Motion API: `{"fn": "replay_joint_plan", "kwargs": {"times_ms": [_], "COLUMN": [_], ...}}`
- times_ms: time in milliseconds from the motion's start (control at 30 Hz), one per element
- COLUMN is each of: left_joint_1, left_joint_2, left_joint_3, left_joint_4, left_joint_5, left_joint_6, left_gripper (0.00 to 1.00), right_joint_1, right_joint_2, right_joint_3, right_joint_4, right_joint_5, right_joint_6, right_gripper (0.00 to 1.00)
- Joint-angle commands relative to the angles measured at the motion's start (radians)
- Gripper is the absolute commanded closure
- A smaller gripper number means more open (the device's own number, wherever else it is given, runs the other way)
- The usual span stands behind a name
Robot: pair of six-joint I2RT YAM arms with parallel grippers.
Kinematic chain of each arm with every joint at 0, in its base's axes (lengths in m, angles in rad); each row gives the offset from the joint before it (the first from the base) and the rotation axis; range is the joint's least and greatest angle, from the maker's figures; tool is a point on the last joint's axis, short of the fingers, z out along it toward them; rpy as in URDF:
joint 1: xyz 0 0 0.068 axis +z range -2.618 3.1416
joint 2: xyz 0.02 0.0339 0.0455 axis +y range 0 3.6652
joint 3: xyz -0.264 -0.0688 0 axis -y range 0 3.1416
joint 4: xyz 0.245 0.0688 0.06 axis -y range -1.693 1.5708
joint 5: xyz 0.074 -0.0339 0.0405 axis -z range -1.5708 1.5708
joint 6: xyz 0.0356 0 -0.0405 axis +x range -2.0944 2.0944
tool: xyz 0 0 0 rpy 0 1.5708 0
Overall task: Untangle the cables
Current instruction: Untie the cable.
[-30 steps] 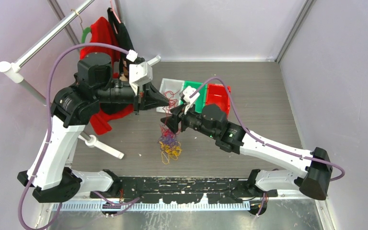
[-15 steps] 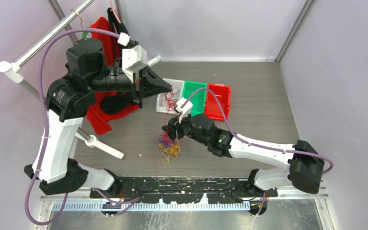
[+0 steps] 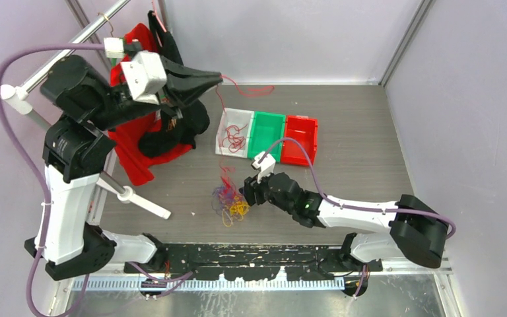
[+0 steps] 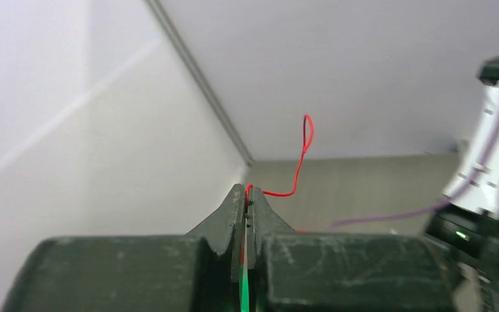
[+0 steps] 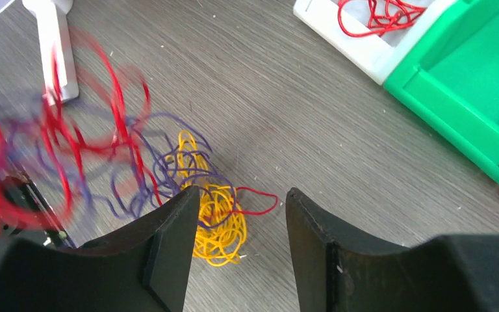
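Note:
The cables (image 3: 228, 202) lie as a tangle of yellow, purple and red loops on the table's middle. My left gripper (image 3: 220, 79) is raised high at the back left, shut on a single red cable (image 3: 223, 115) that runs down to the tangle. In the left wrist view the red cable (image 4: 297, 170) comes out of the closed gripper tips (image 4: 247, 188). My right gripper (image 3: 245, 195) hovers low at the tangle's right edge, open. In the right wrist view the yellow loops (image 5: 217, 227) lie by its left finger (image 5: 172, 234), with nothing between the jaws of the gripper (image 5: 243, 198).
Three bins stand in a row behind the tangle: a white bin (image 3: 243, 115) holding loose red cables (image 3: 235, 140), a green bin (image 3: 269, 131) and a red bin (image 3: 302, 137). A red cloth (image 3: 138, 166), a metal rail (image 3: 59, 59) and a white post (image 3: 140, 200) are at the left.
My left arm rose and swung back to the left, drawing the red cable up taut out of the tangle. The right gripper dropped toward the tangle and its jaws narrowed a little.

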Motion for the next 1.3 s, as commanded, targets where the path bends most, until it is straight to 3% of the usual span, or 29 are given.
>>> {"fn": "replay_joint_plan", "kwargs": {"times_ms": [0,233,367,467,600,733,967,1167,1267], "left_joint_1": [-0.005,-0.005,-0.006,-0.005,-0.004,-0.006,-0.005,-0.005,-0.005], "left_joint_2": [-0.038,-0.027,-0.038,-0.08,-0.081,-0.071,-0.057,-0.054,-0.053], "left_joint_3": [-0.027,0.034,-0.022,-0.061,-0.082,-0.072,-0.049,-0.024,-0.007], "left_joint_4": [0.357,0.369,0.345,0.345,0.332,0.324,0.309,0.303,0.308], "left_joint_5": [-0.152,-0.172,-0.136,-0.13,-0.116,-0.103,-0.082,-0.077,-0.078], "left_joint_6": [0.073,0.078,0.071,0.057,0.044,0.031,0.015,0.016,0.019], "left_gripper": [1.0,1.0,1.0,1.0,1.0,1.0,1.0,1.0,1.0], "right_joint_1": [-0.006,-0.007,-0.012,-0.015,-0.015,-0.015,-0.02,-0.051,-0.062], "right_joint_2": [-0.051,-0.134,-0.292,-0.367,-0.346,-0.246,-0.032,0.039,0.048], "right_joint_3": [-0.035,-0.054,0.024,0.118,0.277,0.435,0.603,0.522,0.424], "right_joint_4": [0.086,0.047,-0.066,-0.121,-0.177,-0.194,-0.155,-0.099,-0.066], "right_joint_5": [0.041,0.059,0.071,-0.01,-0.178,-0.265,-0.234,-0.226,-0.212], "right_joint_6": [0.029,0.023,-0.04,-0.087,-0.128,-0.134,-0.149,-0.095,-0.079], "right_gripper": [0.44,0.43,0.26,0.17,0.15,0.16,0.24,0.39,0.41]}}
